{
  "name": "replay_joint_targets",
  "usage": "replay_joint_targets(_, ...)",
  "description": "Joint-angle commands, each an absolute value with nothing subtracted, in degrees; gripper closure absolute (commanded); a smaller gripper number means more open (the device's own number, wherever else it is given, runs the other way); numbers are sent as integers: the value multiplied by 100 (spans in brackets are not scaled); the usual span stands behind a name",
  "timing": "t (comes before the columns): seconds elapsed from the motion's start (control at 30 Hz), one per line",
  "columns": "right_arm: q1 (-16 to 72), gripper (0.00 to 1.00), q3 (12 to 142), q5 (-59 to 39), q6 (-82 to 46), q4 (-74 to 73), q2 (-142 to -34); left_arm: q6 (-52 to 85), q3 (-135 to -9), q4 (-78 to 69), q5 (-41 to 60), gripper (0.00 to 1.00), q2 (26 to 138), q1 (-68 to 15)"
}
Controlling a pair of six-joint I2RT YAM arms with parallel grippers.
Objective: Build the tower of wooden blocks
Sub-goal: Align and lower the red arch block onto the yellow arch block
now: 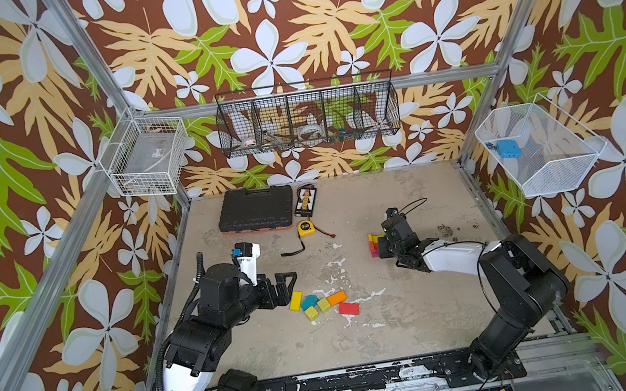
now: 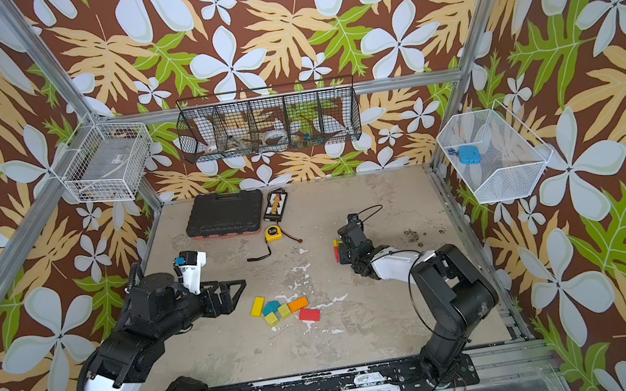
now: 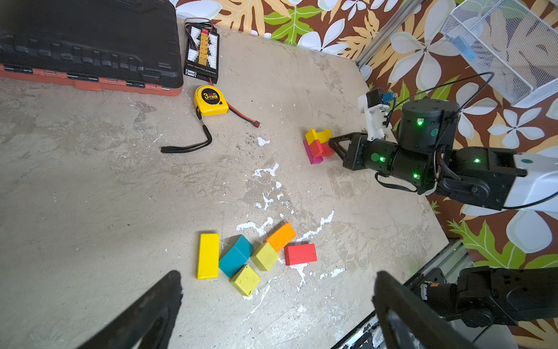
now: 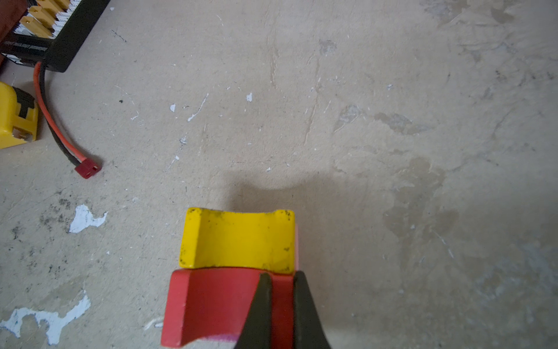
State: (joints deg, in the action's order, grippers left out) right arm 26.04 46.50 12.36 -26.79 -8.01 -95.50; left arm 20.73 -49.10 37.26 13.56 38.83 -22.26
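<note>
Top views both put the tower (image 1: 374,243) right of centre on the desk (image 1: 405,317), with loose wood blocks (image 1: 321,304) near the front beside the wide-open, empty left jaws. Right wrist view: the right jaws are closed on the red arch (image 4: 211,305) beneath the yellow arch (image 4: 238,238). Any squaring push should probably stay slow and low, lest the top piece slide.

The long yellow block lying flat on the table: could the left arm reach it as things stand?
Probably yes. The left tool hangs open just short of the long yellow block, with only bare table between them.
</note>
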Motion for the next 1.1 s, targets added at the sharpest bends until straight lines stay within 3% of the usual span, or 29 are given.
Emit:
replay_joint_targets(0.0, 2603, 92, 4632, 1318, -2577, -897, -9511, 2056, -4919, 3648, 1327, 0, 3878, -2233)
replay_joint_targets(0.73, 2603, 88, 4430, 1270, -2531, -1034, -9404, 2057, -4922, 3650, 1327, 0, 3876, -2233)
replay_joint_targets(1.07, 2602, 76, 4456, 1304, -2558, -1020, -9471, 2058, -4922, 3655, 1327, 0, 3872, -2227)
